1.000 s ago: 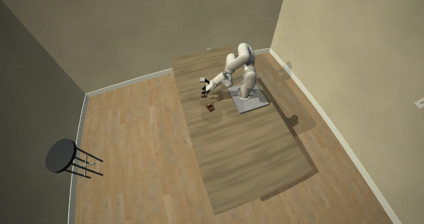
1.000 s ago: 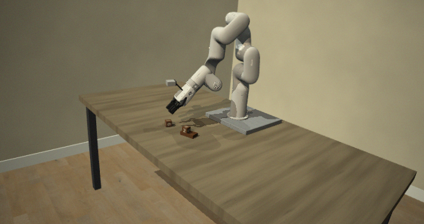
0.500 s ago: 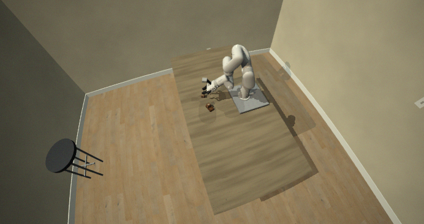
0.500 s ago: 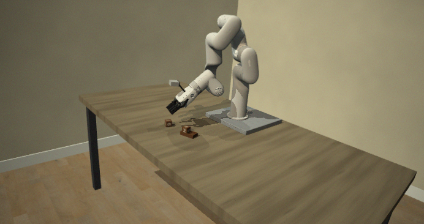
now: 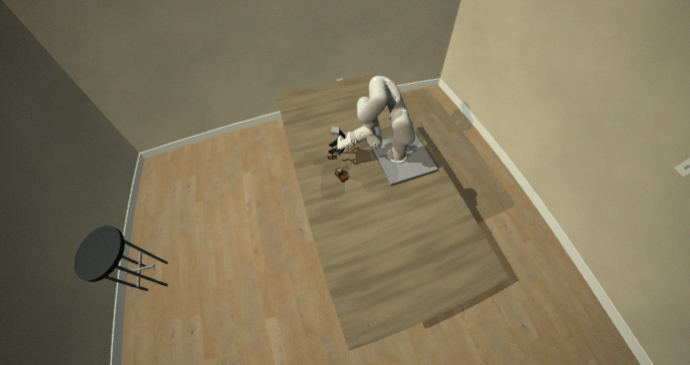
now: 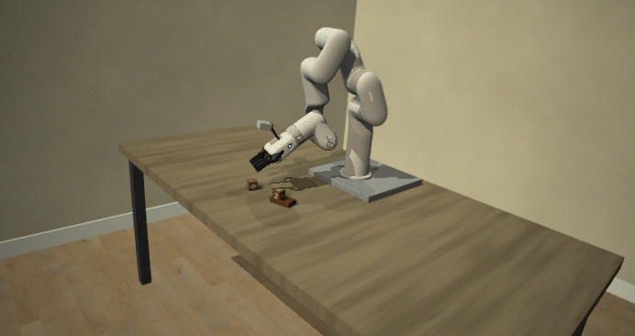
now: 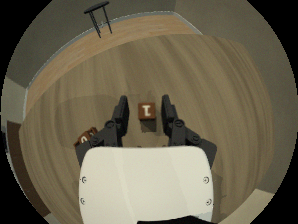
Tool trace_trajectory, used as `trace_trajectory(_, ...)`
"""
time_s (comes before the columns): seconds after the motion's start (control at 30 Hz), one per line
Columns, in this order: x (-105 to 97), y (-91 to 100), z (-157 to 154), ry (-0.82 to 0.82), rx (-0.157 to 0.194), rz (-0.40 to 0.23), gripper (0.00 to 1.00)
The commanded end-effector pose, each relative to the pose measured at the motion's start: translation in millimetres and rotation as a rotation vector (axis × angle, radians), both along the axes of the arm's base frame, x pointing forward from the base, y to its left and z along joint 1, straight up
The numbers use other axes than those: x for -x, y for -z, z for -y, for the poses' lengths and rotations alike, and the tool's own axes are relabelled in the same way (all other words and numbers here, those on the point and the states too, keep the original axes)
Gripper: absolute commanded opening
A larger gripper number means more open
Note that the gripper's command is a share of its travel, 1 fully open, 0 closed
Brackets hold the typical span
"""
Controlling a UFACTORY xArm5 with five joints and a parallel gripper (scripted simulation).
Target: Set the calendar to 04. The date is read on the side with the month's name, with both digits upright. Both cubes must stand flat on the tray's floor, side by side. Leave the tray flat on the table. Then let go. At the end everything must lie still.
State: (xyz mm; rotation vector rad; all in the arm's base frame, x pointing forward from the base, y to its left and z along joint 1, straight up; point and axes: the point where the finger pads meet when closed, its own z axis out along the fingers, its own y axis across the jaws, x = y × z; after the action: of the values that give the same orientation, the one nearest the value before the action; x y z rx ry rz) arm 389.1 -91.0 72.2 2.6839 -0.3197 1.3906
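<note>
A small brown cube (image 5: 330, 156) (image 6: 251, 184) (image 7: 147, 111) lies loose on the wooden table (image 5: 399, 255) (image 6: 413, 253); its up-facing side shows a 1 in the wrist view. To its left in that view stands the brown calendar tray (image 5: 342, 177) (image 6: 287, 202) with the other cube (image 6: 278, 194) in it. My gripper (image 5: 333, 145) (image 6: 257, 163) (image 7: 144, 103) hangs tilted a little above the loose cube, half open and empty. The cube shows between the fingertips in the wrist view but rests on the table beyond them.
The arm's grey base plate (image 5: 409, 168) (image 6: 367, 184) lies on the table behind the tray. A black stool (image 5: 99, 253) (image 7: 100, 12) stands on the floor far from the table. The table's left edge is close to the cube.
</note>
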Motion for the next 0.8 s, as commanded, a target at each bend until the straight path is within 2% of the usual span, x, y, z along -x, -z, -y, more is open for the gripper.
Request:
trace_trajectory(0.0, 0, -0.5, 0, 0.000, 0.001, 0.004, 0.49)
trace_trajectory(0.53, 0, 3.0, 0, 0.000, 0.001, 0.004, 0.49)
trace_trajectory(0.77, 0, 10.0, 0, -0.001, 0.000, 0.003, 0.49)
